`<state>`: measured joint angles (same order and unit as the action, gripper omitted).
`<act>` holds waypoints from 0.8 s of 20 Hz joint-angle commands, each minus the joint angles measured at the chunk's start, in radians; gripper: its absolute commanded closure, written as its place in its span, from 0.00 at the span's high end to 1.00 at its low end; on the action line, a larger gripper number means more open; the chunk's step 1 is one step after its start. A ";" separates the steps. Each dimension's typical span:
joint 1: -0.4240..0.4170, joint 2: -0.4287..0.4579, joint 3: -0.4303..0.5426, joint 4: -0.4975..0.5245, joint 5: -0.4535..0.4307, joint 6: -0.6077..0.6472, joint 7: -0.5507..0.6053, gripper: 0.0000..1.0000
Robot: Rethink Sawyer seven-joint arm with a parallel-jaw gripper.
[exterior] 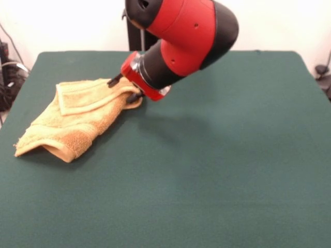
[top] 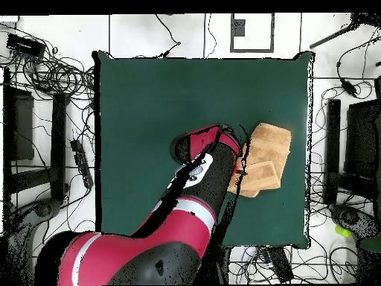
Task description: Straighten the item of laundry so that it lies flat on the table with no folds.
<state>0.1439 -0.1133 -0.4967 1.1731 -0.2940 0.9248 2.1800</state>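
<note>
The orange-tan towel (exterior: 77, 121) lies crumpled at the table's left in the front view. One flap with a woven band is folded over its top, and its near end is doubled under. My gripper (exterior: 125, 88) is tilted low at the towel's right corner. It is open, with one dark fingertip (exterior: 115, 80) above the corner and the other below it. In the overhead view the towel (top: 268, 158) lies near the table's right edge, and the gripper (top: 241, 176) is at its left side, largely hidden by the arm. The table (exterior: 232, 155) is dark green.
The arm's red and black body (exterior: 181, 36) hangs over the table's far middle. Cables and dark stands (top: 45, 97) surround the table on the floor in the overhead view. A bare stretch of green cloth (top: 149, 104) lies away from the towel.
</note>
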 commanded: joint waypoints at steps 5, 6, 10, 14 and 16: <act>0.009 -0.081 0.079 0.139 -0.023 0.048 -0.010 1.00; 0.008 -0.085 0.081 0.144 -0.024 0.038 -0.004 1.00; 0.001 -0.094 0.083 0.153 -0.025 0.006 0.027 0.00; -0.011 -0.117 0.103 0.158 -0.028 0.016 -0.025 0.00; -0.013 -0.124 0.101 0.156 -0.023 0.031 -0.020 0.00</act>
<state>0.1371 -0.2357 -0.4970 1.2421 -0.3008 0.9250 2.1802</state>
